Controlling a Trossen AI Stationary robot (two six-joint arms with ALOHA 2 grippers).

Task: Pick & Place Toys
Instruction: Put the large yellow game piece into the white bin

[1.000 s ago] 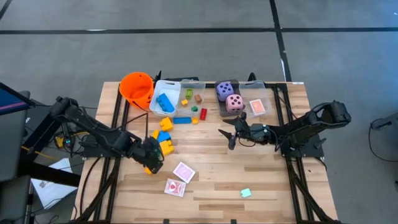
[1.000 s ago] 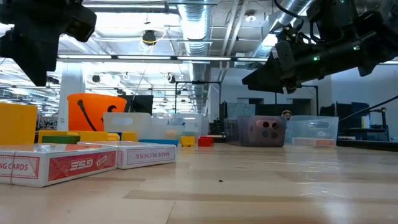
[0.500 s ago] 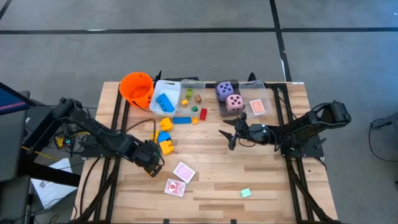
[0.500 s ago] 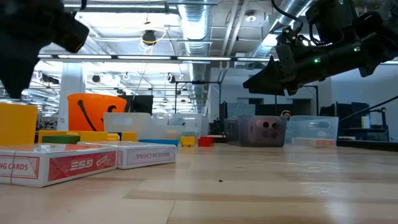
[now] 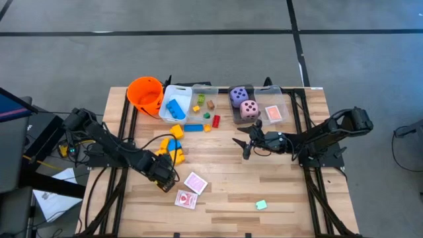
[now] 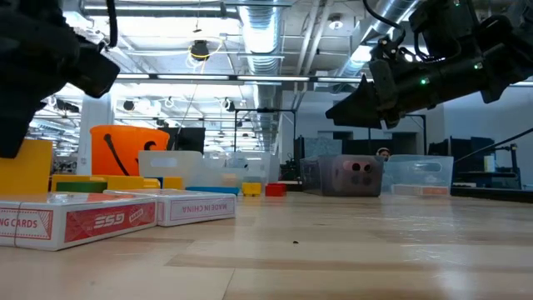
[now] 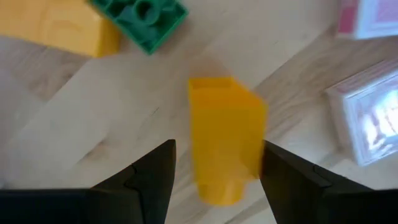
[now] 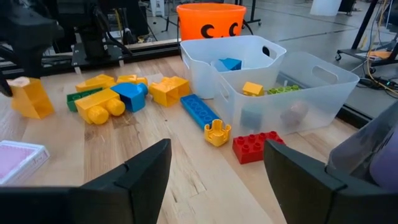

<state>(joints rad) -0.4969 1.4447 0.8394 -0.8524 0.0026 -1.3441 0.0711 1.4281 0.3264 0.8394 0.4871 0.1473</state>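
Left gripper (image 5: 165,180) low near table's front-left, fingers apart, straddling yellow block (image 7: 225,143) standing on wood; likely lining up a grab. Block not clamped yet. Card packs (image 5: 190,190) just beside, toward front edge. Right gripper (image 5: 242,147) hovers mid-table, fingers apart, empty, waiting. Dice (image 5: 244,102) already in bin (image 5: 286,104) at back edge.

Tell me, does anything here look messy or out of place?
Yes. Blocks lie loose on the table instead of in the bins, two card packs sit near the front, and one small green piece lies alone, far from the rest.
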